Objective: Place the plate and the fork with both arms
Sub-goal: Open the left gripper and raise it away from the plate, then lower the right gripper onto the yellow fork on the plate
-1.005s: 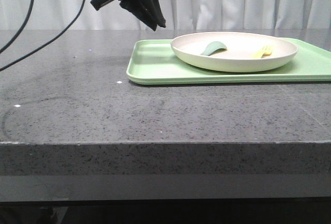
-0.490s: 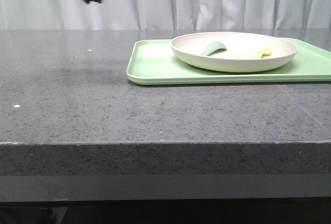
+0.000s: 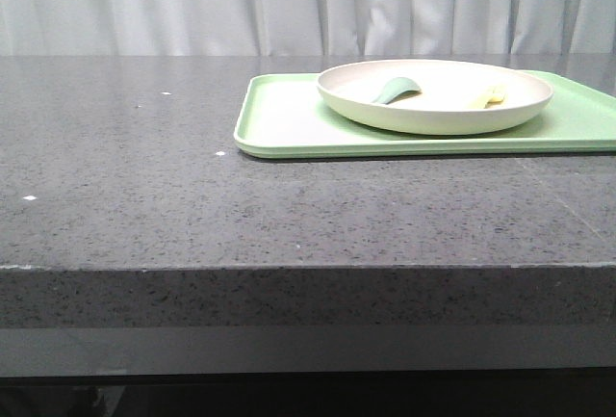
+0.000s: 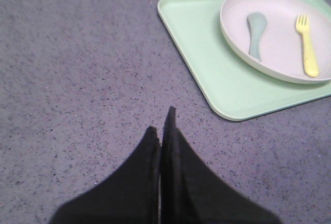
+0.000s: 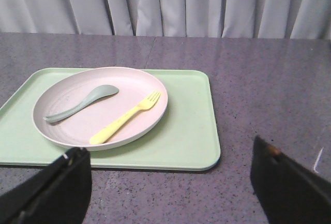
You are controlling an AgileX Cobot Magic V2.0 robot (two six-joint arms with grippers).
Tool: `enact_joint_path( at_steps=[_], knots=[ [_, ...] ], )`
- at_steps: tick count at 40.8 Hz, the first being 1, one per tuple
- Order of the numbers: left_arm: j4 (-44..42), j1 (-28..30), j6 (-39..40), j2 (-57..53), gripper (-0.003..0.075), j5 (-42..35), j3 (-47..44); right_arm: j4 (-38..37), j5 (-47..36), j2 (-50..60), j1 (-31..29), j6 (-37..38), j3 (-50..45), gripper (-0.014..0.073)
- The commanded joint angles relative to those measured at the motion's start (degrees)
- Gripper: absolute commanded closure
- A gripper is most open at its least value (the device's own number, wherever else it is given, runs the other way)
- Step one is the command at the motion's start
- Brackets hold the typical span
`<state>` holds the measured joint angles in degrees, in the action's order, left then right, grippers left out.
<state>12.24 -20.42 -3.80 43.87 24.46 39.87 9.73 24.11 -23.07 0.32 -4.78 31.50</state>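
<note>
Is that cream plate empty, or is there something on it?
Not empty. The plate holds a yellow fork and a grey-green spoon, lying side by side, apart.

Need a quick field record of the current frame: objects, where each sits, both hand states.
plate: on the tray, upright
tray: light green, flat on the grey table
fork: pale yellow, lying inside the plate
spoon: grey-green, lying inside the plate, apart from the fork
left hand: shut, holding nothing, above bare table beside the tray
right hand: open, holding nothing, facing the tray
front view: no arm in frame
contact: neither hand touches the plate or fork
</note>
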Motion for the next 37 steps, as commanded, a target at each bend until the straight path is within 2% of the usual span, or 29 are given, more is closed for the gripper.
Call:
enact_joint_path(
  at_steps=[1,7,14,25,37],
  knots=[
    [0.83,-0.01,-0.42,-10.18,0.0739,-9.68,-4.83,3.03,-3.79,-2.88,-0.03,-0.01,2.22,-0.0050],
    [-0.41,0.36,-0.42,-25.48,0.0739,-8.34,-10.21,7.50,-3.50,-10.08,0.02,-0.01,4.49,-0.0050],
    [-2.51,0.49,-0.42,-34.99,0.0739,-8.70,-12.52,7.84,-3.27,-22.38,2.97,-0.01,11.07,-0.0050],
    [-2.51,0.49,-0.42,-35.18,0.0739,-8.89,-14.15,9.26,3.46,-44.90,12.64,0.60,27.12,-0.0050],
    [-2.51,0.49,-0.42,-35.19,0.0739,-8.93,-14.15,9.26,12.86,-64.04,10.58,7.21,44.52,-0.0050]
  ],
)
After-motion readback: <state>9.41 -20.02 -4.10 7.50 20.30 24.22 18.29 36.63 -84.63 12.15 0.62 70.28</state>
